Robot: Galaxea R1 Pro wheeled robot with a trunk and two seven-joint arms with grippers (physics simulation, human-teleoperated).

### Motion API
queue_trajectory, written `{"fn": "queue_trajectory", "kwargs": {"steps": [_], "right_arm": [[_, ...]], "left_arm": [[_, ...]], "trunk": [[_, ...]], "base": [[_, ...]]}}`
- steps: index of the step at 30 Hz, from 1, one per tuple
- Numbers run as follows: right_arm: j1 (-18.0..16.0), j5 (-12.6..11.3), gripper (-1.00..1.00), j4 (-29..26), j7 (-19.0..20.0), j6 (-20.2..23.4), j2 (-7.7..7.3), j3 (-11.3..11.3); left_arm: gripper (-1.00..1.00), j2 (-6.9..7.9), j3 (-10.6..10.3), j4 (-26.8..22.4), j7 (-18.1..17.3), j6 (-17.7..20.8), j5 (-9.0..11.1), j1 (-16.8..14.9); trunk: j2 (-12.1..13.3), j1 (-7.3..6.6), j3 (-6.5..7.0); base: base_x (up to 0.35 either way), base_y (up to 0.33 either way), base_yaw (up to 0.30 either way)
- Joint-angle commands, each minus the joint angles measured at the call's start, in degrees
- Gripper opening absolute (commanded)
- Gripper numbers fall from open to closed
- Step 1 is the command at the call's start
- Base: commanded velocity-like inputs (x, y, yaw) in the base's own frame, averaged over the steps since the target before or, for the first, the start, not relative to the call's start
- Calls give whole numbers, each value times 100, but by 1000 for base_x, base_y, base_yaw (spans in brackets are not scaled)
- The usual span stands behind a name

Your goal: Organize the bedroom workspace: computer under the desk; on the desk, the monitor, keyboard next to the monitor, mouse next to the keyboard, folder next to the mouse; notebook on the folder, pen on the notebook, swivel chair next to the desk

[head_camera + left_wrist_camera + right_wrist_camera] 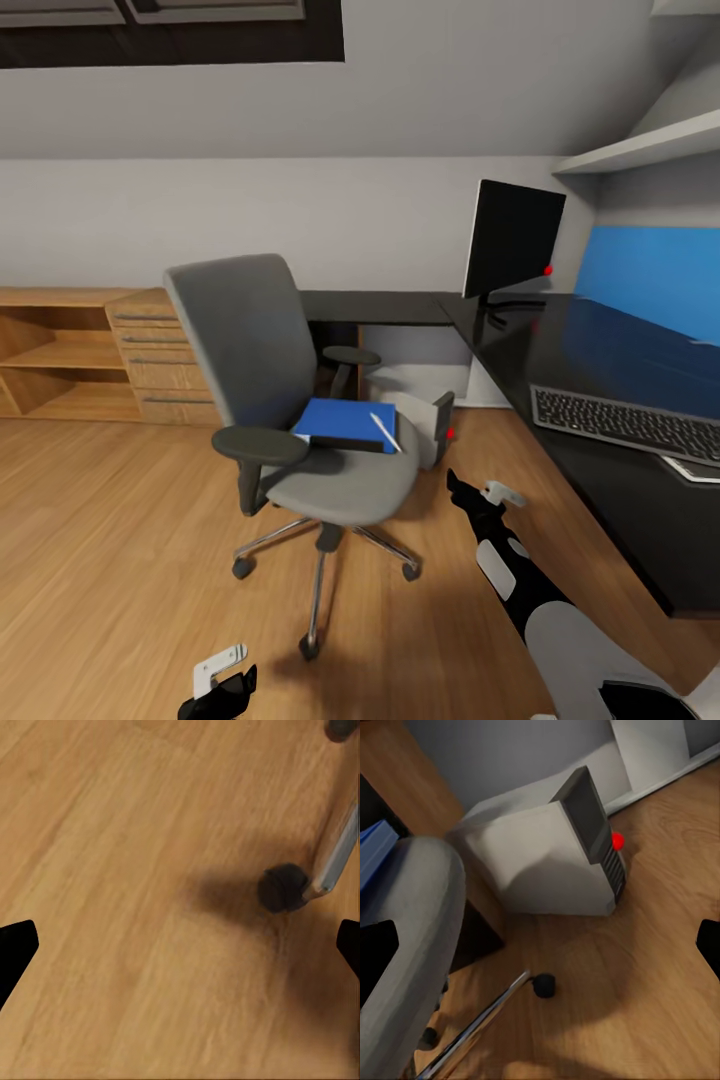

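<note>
Left tool (222,683): low over the light wood floor (110,540), fingers spread wide, gripping nothing; a black caster (283,887) lies just ahead.
Right tool (478,498): jaws wide apart, empty.
Grey fabric swivel chair (262,370): just left of the right tool.
Bright blue flat folder (338,420): on the chair seat, thin white pen (385,431) on top.
Light-grey boxy computer tower (551,859): ahead of the right tool, on the floor.
Black tabletop (600,360): right of the right tool, bearing the dark slim keyboard (628,421) and black wide monitor (512,240).
</note>
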Motion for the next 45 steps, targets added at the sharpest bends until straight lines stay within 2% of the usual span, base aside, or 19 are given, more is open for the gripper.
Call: {"fn": "queue_trajectory", "kwargs": {"steps": [1, 7, 14, 35, 45], "right_arm": [[-4, -82, 100, 6, 52, -12, 2, -24], [-4, -284, 100, 12, 56, 2, 3, -19], [-4, -375, 100, 22, 58, 6, 9, -16], [-4, -374, 100, 24, 196, -4, 105, 20], [-4, -382, 100, 22, 197, -9, 101, 15]], "left_arm": [[100, 5, -49, 0, 44, -27, 41, -3], [100, 5, -49, 0, 45, -27, 41, -3], [100, 5, -48, 0, 46, -27, 37, -3], [100, 5, -49, 0, 48, -27, 36, -3], [100, 5, -49, 0, 48, -27, 33, -3]], "trunk": [[-2, 2, -6], [-2, 2, -6], [-2, 2, -6], [-2, 2, -6], [-2, 2, -6]], "base": [[321, 0, 0], [283, 0, 0], [68, 0, 0], [4, 0, 1], [0, 0, 165]]}}
